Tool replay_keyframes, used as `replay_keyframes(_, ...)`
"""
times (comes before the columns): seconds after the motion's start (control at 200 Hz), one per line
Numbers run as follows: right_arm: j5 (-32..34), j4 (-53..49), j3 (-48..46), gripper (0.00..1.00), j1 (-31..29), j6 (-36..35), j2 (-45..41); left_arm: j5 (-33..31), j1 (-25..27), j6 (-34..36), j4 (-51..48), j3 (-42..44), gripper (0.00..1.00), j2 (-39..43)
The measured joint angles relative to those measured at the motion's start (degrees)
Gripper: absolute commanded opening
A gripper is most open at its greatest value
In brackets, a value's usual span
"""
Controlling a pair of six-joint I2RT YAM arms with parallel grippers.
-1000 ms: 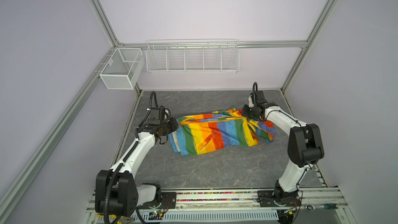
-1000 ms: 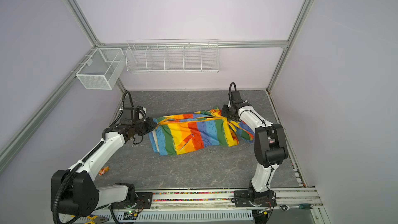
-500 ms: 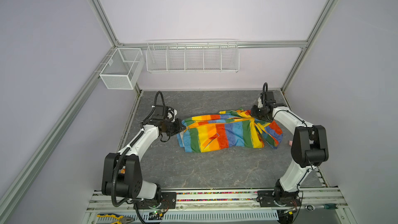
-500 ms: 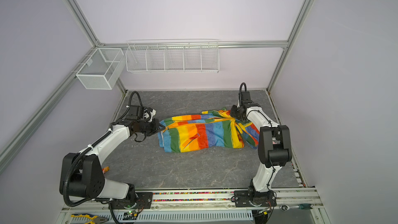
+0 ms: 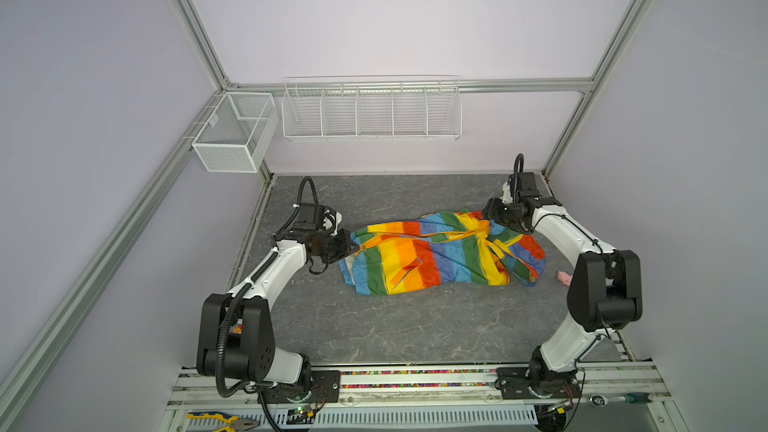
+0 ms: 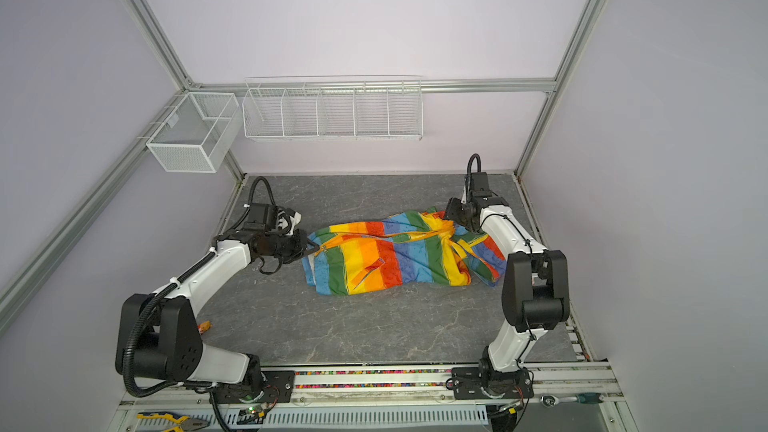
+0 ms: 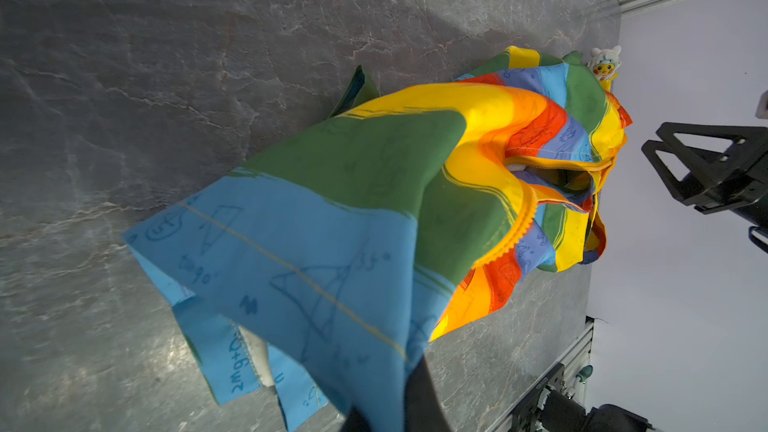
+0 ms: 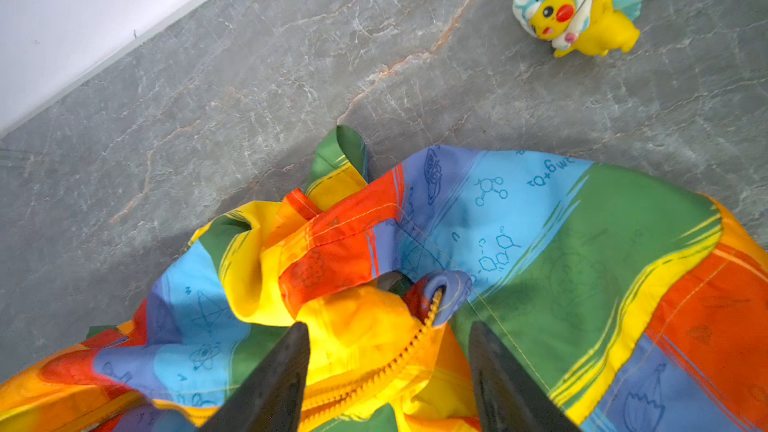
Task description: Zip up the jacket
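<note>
Spanning the middle of the grey table (image 5: 374,326) between the two arms: jacket (image 5: 440,255), hem end toward the left arm, collar end toward the right. Left gripper (image 5: 353,248) clamped shut on the hem corner at the foot of the zipper (image 8: 415,342), corner lifted a little off the table; probably an anchor, keeping the zipper line taut against a pull from the far end. Right gripper (image 8: 386,328) at the collar end, jaws spread wide, straddling the zipper teeth, pinching nothing. Both top views: whole stretch of cloth, orange zipper line running from one gripper toward the other, jaw detail too small. Right wrist view only: teeth meshed up to a blue fold at the collar; small white-and-yellow toy (image 8: 577,10) on the table beyond, apart from the fabric. Left wrist view only: blue hem hanging from the shut jaws, a gap between orange edges farther along. Zipped the full length or not: cannot tell.
</note>
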State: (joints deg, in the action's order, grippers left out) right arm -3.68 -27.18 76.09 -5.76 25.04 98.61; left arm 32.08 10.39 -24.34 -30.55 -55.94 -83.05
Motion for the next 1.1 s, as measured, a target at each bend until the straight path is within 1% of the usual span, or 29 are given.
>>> replay_keyframes(0.26,-0.1,-0.2,1.0,0.60,-2.0,-0.3,0.5,0.8,0.0,0.0,0.1,0.0,0.00,-0.2)
replay_keyframes(0.51,-0.2,-0.6,5.4,0.59,-2.5,-1.2,6.8,1.2,0.0,0.0,0.3,0.0,0.00,-0.6)
replay_keyframes(0.59,-0.2,-0.8,5.9,0.57,-2.6,-1.3,8.3,1.3,0.0,0.0,0.5,0.0,0.00,-0.6)
replay_keyframes(0.72,-0.3,-1.2,7.1,0.56,-2.6,-1.5,10.3,1.6,0.0,0.0,0.7,0.0,0.00,-0.9)
replay_keyframes(0.765,-0.3,-1.3,7.8,0.55,-2.7,-1.5,11.0,1.7,0.0,0.0,0.7,0.0,0.00,-1.0)
replay_keyframes(0.885,-1.0,-1.2,9.4,0.45,-2.8,-1.3,12.0,1.9,0.0,0.0,0.7,0.0,0.00,-1.4)
replay_keyframes(0.975,-1.9,-1.2,10.7,0.30,-2.8,-1.4,12.7,2.0,0.0,0.0,0.7,0.0,0.00,-1.4)
replay_keyframes(1.1,-3.0,-1.3,12.8,0.12,-3.0,-0.8,13.7,2.1,0.0,0.0,0.8,0.0,0.00,-1.4)
